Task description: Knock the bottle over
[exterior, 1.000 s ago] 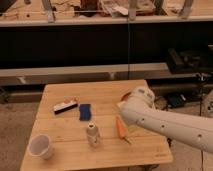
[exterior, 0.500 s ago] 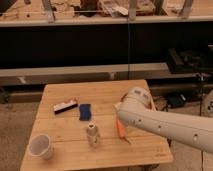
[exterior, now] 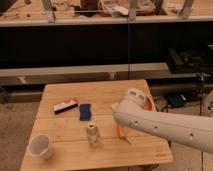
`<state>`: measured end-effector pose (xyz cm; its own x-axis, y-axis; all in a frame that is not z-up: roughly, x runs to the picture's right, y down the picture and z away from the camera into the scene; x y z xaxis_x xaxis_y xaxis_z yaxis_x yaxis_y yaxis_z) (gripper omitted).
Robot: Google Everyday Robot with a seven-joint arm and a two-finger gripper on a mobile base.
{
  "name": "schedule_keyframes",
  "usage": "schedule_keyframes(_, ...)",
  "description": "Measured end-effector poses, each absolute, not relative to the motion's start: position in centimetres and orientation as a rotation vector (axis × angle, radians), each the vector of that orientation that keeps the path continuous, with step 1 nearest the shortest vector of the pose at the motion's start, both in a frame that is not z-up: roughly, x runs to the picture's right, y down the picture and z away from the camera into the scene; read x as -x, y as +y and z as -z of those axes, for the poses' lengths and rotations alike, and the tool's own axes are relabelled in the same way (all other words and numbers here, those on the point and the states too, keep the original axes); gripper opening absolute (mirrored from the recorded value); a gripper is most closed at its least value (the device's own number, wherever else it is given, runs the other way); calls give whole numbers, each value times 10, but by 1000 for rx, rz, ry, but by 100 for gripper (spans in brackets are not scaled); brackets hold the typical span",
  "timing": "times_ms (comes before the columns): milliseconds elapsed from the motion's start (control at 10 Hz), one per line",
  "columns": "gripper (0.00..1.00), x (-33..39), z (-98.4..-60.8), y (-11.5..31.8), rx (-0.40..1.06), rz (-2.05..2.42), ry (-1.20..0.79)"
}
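Camera view gives you a light wooden table (exterior: pixel 102 92) in the lower half of the frame, with dark shelving running across the background above it. The bottle (exterior: pixel 92 134) stands upright near the table's front edge, a little left of the frame's centre; it is small and pale beige, with a whitish cap on a narrow neck. You can see the white arm (exterior: pixel 165 125) coming in from the lower right corner and ending in a rounded joint over the right half of the table. Below that joint a carrot (exterior: pixel 121 131) shows as a thin orange sliver on the wood, just right of the bottle and not touching it. You cannot tell whether the gripper is spread or closed, since the arm covers it. At the lower left a white plastic cup (exterior: pixel 41 146) stands upright near the table's front left corner, well apart from the bottle. Behind the bottle lies a blue packet (exterior: pixel 85 111), and just left of that a dark bar (exterior: pixel 65 106) with a pale and red edge. A large orange plate (exterior: pixel 149 105) peeks out behind the arm near the table's right edge.
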<state>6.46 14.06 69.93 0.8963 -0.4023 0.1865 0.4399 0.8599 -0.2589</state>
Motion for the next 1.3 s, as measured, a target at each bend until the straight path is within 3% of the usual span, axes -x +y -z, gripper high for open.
schedule_keyframes(900, 79, -43, -700, 149, 303, 468, -152)
schedule_keyframes(1100, 64, -32, -700, 151, 301, 485, -168)
schedule_keyframes(1300, 59, -27, -699, 153, 300, 489, -175)
